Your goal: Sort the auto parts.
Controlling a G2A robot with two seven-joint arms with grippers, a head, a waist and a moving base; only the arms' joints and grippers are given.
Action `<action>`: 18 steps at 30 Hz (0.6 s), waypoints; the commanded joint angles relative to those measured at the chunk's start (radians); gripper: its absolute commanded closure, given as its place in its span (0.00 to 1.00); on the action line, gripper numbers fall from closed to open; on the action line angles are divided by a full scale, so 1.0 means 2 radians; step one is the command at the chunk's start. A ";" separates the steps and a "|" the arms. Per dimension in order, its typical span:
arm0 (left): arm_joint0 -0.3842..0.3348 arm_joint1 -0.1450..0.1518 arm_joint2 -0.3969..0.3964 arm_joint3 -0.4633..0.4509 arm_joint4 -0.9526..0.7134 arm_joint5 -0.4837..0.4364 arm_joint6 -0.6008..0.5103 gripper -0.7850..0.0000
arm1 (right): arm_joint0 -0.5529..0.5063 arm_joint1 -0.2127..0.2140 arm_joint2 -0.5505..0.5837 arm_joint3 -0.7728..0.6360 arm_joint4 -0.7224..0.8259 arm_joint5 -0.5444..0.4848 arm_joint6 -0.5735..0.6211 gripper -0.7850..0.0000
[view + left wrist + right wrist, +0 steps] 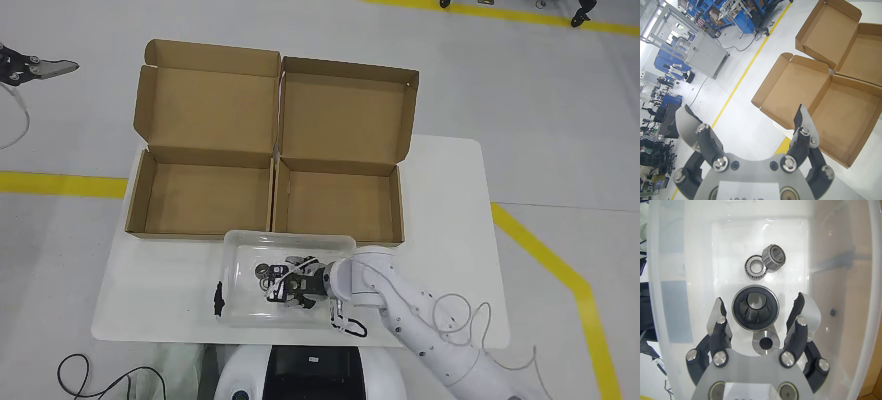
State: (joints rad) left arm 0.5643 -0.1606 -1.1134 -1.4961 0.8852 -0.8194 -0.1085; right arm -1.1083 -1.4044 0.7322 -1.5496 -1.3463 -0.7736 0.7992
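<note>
Parts lie in the clear bin (232,243) at the near edge of the white table (450,200), and we have the right tool (760,298) down inside it. We see it spread open, one finger on each side of the big round sleeve (753,315), the one with a steel rim and a dark ribbed bore. Both pads stand clear of the sleeve, so nothing is gripped. Between the sleeve and the tool's base plate sits a silver cylinder (755,341) with a dark hole in its end, just beside the sleeve. Beyond the sleeve we spot two small roller bearings: the flat bearing (755,268) lies on the bin floor and the tilted bearing (773,257) leans against it, the two touching. Behind the bin, we see two cardboard boxes side by side and touching, the left box (200,200) and the right box (338,207), both with lids folded back, their front walls just beside the bin's far wall. Over on the other side, the left tool (743,107) hangs wide open above the grey floor (696,85) with its yellow line (738,81), off the table and well apart from the bin. A small black piece (217,298) lies on the table just beside the bin's left wall; we cannot tell what it is.
</note>
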 commanded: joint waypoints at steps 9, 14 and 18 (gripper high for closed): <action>0.000 0.000 0.000 0.000 0.000 0.000 0.000 0.00 | 0.010 0.000 -0.010 0.010 -0.001 0.009 -0.005 0.93; 0.000 0.000 0.000 0.000 0.000 0.000 0.000 0.00 | 0.003 0.005 0.002 0.000 0.001 0.006 -0.062 1.00; 0.000 0.000 0.000 0.000 0.000 0.000 0.000 0.00 | -0.007 0.011 0.018 -0.005 -0.003 0.000 -0.123 1.00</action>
State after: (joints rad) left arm 0.5643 -0.1606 -1.1134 -1.4961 0.8852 -0.8194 -0.1085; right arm -1.1175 -1.3848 0.7597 -1.5579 -1.3499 -0.7706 0.5904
